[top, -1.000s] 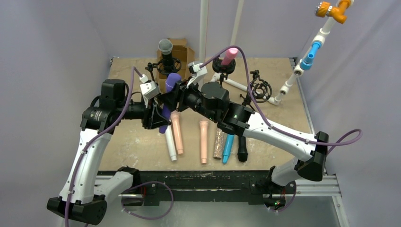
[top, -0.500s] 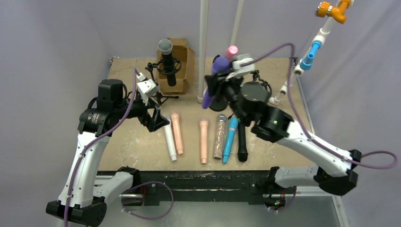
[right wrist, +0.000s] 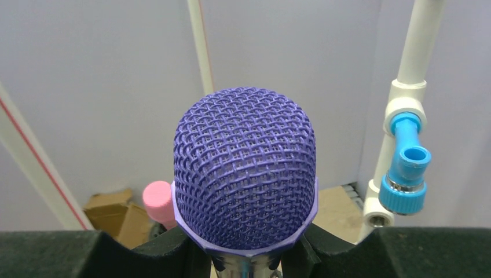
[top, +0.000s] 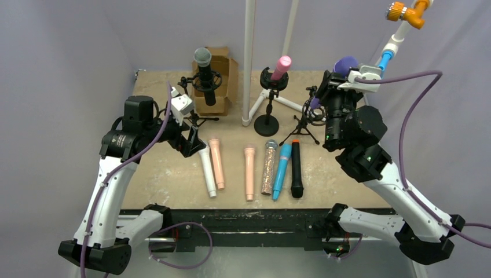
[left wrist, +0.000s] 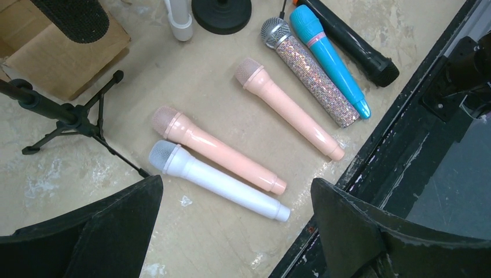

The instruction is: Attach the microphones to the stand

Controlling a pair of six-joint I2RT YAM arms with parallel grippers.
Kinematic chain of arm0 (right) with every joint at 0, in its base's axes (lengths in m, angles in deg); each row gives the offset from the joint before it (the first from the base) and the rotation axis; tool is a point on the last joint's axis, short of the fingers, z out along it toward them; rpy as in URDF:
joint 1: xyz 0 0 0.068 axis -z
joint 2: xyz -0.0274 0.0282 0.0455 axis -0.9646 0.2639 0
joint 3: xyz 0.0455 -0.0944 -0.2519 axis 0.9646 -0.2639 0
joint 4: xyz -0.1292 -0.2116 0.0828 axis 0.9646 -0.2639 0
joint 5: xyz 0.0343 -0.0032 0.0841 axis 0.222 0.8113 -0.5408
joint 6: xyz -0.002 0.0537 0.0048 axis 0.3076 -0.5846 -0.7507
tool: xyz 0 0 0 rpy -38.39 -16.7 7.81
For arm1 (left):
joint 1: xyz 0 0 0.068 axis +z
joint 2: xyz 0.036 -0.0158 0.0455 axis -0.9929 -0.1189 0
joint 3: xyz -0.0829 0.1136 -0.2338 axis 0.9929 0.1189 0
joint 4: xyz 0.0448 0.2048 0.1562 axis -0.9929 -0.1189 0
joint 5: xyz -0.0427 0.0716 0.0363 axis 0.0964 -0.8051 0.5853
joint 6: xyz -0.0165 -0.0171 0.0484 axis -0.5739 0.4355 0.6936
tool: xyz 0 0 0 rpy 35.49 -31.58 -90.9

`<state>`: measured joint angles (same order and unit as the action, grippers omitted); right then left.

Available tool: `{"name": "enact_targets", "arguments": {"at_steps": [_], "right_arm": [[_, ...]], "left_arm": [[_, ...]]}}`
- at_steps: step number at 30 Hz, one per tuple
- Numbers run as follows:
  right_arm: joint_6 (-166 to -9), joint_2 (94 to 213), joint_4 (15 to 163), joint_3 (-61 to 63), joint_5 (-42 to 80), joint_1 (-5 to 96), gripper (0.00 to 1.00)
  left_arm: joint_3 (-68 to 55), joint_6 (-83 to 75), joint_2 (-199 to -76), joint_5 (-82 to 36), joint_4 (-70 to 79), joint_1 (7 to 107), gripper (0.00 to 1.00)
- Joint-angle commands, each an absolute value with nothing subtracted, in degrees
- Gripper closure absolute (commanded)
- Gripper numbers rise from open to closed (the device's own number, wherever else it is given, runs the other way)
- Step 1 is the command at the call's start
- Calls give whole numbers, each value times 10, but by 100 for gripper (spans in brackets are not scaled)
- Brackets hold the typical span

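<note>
My right gripper (top: 331, 88) is shut on a purple microphone (top: 345, 63), held upright at the back right; its mesh head (right wrist: 246, 168) fills the right wrist view. Its lower end reaches the ring of a small black tripod stand (top: 315, 113); I cannot tell whether it sits inside. A black microphone (top: 204, 69) and a pink one (top: 281, 67) stand in other stands. White (top: 207, 171), two peach (top: 217, 162) (top: 249, 172), glitter (top: 269, 165), blue (top: 282, 171) and black (top: 296, 168) microphones lie in a row. My left gripper (top: 188, 139) hangs open above the white microphone (left wrist: 220, 182).
A cardboard box (top: 223, 69) sits at the back behind the black microphone's stand. White poles (top: 249, 58) rise at the back centre. A white pipe with blue fittings (right wrist: 405, 174) and an orange one (top: 405, 11) slants close beside the right gripper. The table's black front rail (left wrist: 405, 162) is below and in front of the left gripper.
The left gripper let go of the purple microphone and drew back left. The right arm carried the microphone from the table's middle to the back right, turning it upright over the tripod stand.
</note>
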<state>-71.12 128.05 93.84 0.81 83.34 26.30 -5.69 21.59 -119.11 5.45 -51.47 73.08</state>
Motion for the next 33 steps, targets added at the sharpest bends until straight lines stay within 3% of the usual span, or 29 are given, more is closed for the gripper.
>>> {"name": "enact_targets", "arguments": {"at_steps": [1, 19, 28, 30, 33], "right_arm": [[-677, 1281, 969, -11, 854, 290, 100], [-723, 1269, 972, -87, 841, 325, 100], [-748, 1266, 984, -125, 837, 337, 86], [-751, 1265, 987, -131, 834, 339, 80], [-765, 1267, 968, -128, 818, 339, 48]], "left_arm": [[-58, 204, -1201, 36, -505, 735, 0], [-37, 199, -1194, 15, -487, 736, 0], [-36, 197, -1191, 1, -487, 736, 0], [-34, 195, -1190, -5, -484, 736, 0], [-33, 189, -1191, -17, -480, 736, 0]]}}
